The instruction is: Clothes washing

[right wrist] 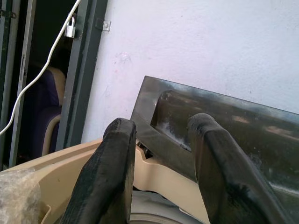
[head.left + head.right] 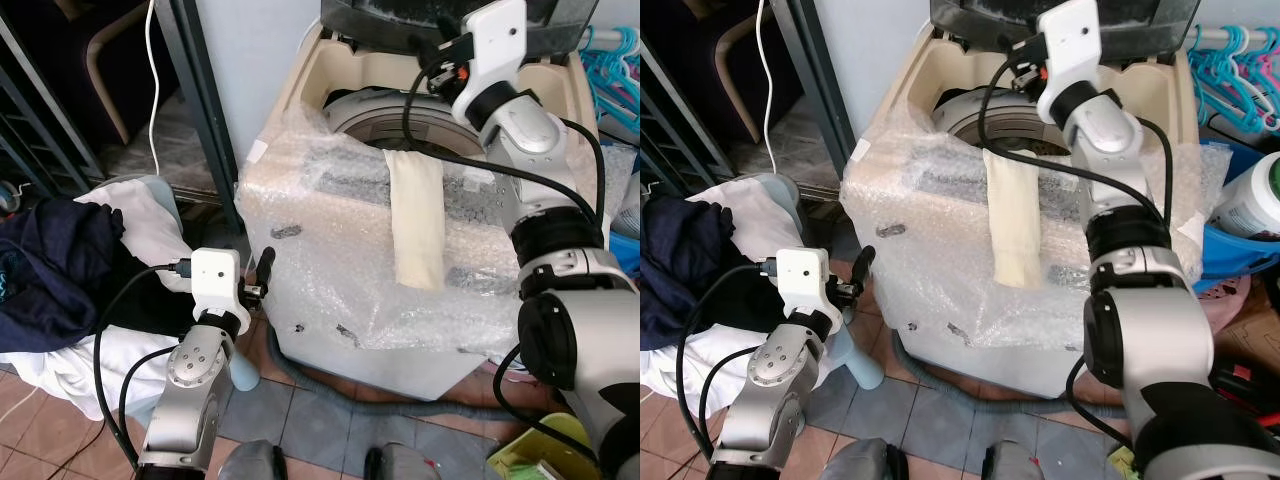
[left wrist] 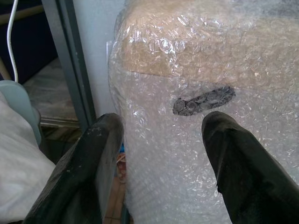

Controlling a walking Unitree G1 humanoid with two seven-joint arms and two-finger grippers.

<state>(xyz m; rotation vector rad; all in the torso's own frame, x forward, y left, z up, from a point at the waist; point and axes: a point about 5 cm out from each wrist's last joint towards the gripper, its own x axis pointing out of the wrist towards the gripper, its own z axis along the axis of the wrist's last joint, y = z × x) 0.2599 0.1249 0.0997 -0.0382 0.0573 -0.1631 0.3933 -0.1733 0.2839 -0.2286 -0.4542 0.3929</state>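
Around boxy washing machine [image 2: 400,250], crinkly bubble wrap [image 2: 330,290]

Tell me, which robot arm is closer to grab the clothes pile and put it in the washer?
Probably the left. The left gripper hangs low, open, beside the clothes pile on the robot's left. The right gripper is up at the washing machine's raised lid, far from the clothes.

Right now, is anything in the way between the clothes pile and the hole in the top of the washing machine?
Nothing visible blocks it. The lid is raised at the back, near the right gripper, so the drum is open. The clothes pile lies to the washing machine's left, beside the open left gripper.
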